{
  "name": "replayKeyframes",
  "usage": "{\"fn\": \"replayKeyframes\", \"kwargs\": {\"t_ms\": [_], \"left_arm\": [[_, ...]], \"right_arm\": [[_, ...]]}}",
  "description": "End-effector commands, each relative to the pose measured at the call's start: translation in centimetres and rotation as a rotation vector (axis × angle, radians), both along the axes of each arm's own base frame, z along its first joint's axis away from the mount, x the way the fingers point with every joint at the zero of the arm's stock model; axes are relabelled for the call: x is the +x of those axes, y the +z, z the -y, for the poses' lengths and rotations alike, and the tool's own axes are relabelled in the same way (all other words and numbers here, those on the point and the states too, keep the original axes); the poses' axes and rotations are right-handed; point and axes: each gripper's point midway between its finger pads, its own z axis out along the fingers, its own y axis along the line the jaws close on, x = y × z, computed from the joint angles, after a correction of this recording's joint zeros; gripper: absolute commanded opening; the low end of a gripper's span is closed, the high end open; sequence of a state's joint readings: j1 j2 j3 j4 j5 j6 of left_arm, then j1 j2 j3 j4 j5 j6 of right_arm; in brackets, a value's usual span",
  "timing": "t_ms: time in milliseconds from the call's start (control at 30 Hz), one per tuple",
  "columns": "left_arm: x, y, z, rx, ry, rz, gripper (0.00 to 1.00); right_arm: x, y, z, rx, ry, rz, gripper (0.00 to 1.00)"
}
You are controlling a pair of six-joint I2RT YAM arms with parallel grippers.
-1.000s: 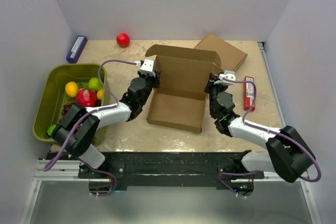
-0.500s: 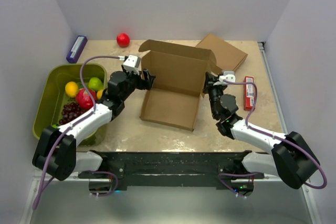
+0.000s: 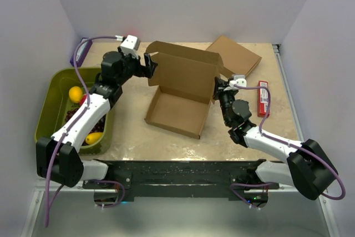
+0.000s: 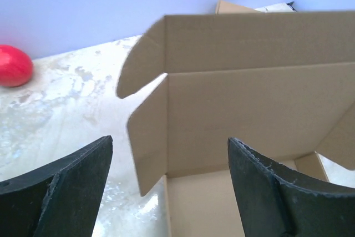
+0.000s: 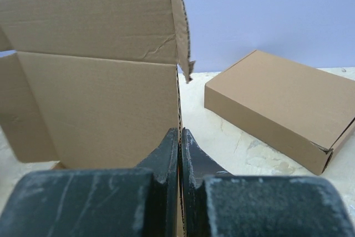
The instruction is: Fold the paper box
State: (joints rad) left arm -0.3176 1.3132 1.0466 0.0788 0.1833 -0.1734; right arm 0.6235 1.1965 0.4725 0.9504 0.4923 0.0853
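Overhead, the paper box (image 3: 178, 109) sits at the centre of the worktop (image 3: 138, 137), its shallow tray open and its lid standing up along the far side. The left tool (image 3: 150, 62) hangs just beside the lid's upper left corner flap, released and touching nothing. The right tool (image 3: 218, 89) is clenched at the right end of the lid. A second carton (image 3: 237, 54), fully closed, lies behind the box toward the upper right. A green bin (image 3: 49, 90) of fruit fills the left edge, and a red pack (image 3: 263, 98) lies at the right.

From the left wrist, the left tool (image 4: 170, 141) shows two dark fingers (image 4: 77, 176) spread wide at the bottom, with the paper box (image 4: 244, 98) beyond them and apart from both. Its curved corner flap hangs at centre. A red ball (image 4: 12, 65) rests at the left edge.

From the right wrist, the right tool (image 5: 180, 137) has its fingers (image 5: 163, 154) pressed together, and the vertical right edge of the paper box (image 5: 100, 98) runs down into the seam between them, so it grips the cardboard. The second carton (image 5: 283, 104) lies to the right on the worktop (image 5: 222, 137).
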Motion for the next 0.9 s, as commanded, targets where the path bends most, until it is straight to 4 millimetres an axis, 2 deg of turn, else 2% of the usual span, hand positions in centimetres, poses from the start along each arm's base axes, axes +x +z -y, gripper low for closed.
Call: {"fn": "replayKeyframes", "kwargs": {"t_ms": [0, 33, 67, 100, 167, 200, 267, 300, 367, 400, 467, 500, 533, 567, 600, 633, 667, 700, 767, 867], "left_arm": [[1.2, 2.2, -0.3, 0.023, -0.055, 0.015, 0.89], [1.4, 1.1, -0.4, 0.042, -0.056, -0.025, 0.89], [1.5, 0.8, -0.3, 0.048, -0.066, -0.040, 0.89], [1.8, 1.4, 0.0, 0.049, -0.078, -0.028, 0.89], [2.5, 0.3, 0.1, 0.071, -0.094, -0.061, 0.90], [2.9, 1.2, 0.2, 0.074, -0.095, -0.047, 0.91], [3.9, 0.4, 0.0, 0.095, -0.092, -0.065, 0.91], [4.6, 1.2, -0.4, 0.100, -0.085, -0.044, 0.91], [5.4, 1.1, -0.7, 0.101, -0.091, -0.047, 0.92], [6.2, 2.0, -1.5, 0.102, -0.078, -0.026, 0.92], [7.1, 2.0, -2.0, 0.094, -0.095, -0.025, 0.93], [7.7, 2.8, -2.8, 0.090, -0.094, -0.006, 0.93], [8.3, 2.3, -2.9, 0.088, -0.120, -0.012, 0.93], [8.0, 2.4, -2.1, 0.074, -0.197, -0.001, 0.93], [8.5, 3.3, -2.3, 0.095, -0.225, 0.032, 0.93], [9.2, 2.2, -2.2, 0.105, -0.250, 0.014, 0.93], [8.9, 1.4, -1.7, 0.108, -0.298, -0.015, 0.93], [9.9, 1.2, -1.6, 0.128, -0.322, -0.008, 0.93], [9.7, 0.2, -0.9, 0.124, -0.387, -0.048, 0.92], [10.3, -0.1, -0.3, 0.128, -0.441, -0.043, 0.92]], "right_arm": [[-0.4, 2.1, -0.3, 0.024, 0.023, 0.061, 0.00], [-0.3, 2.1, -0.3, 0.023, 0.022, 0.061, 0.00], [-0.4, 2.0, -0.4, 0.021, 0.026, 0.061, 0.00], [-0.3, 2.1, -0.4, 0.020, 0.026, 0.062, 0.00], [-0.3, 2.0, -0.5, 0.016, 0.028, 0.060, 0.00], [-0.3, 2.1, -0.5, 0.015, 0.029, 0.062, 0.00], [-0.3, 2.0, -0.6, 0.012, 0.034, 0.062, 0.00], [-0.3, 2.0, -0.6, 0.009, 0.035, 0.061, 0.00], [-0.3, 1.9, -0.6, 0.006, 0.036, 0.060, 0.00], [-0.3, 2.0, -0.6, 0.004, 0.037, 0.062, 0.00], [-0.4, 1.8, -0.7, 0.005, 0.042, 0.060, 0.00], [-0.4, 1.8, -0.7, 0.005, 0.044, 0.058, 0.00], [-0.4, 1.8, -0.8, 0.002, 0.048, 0.059, 0.00], [-0.5, 1.6, -0.9, 0.000, 0.053, 0.056, 0.00], [-0.4, 1.5, -0.9, -0.004, 0.056, 0.053, 0.00], [-0.3, 1.4, -1.0, -0.005, 0.057, 0.050, 0.00], [-0.3, 1.5, -1.1, -0.005, 0.060, 0.051, 0.00], [-0.3, 1.3, -1.1, -0.007, 0.062, 0.046, 0.00], [-0.2, 1.3, -1.3, -0.010, 0.068, 0.044, 0.00], [-0.1, 1.2, -1.3, -0.016, 0.068, 0.038, 0.00]]}}
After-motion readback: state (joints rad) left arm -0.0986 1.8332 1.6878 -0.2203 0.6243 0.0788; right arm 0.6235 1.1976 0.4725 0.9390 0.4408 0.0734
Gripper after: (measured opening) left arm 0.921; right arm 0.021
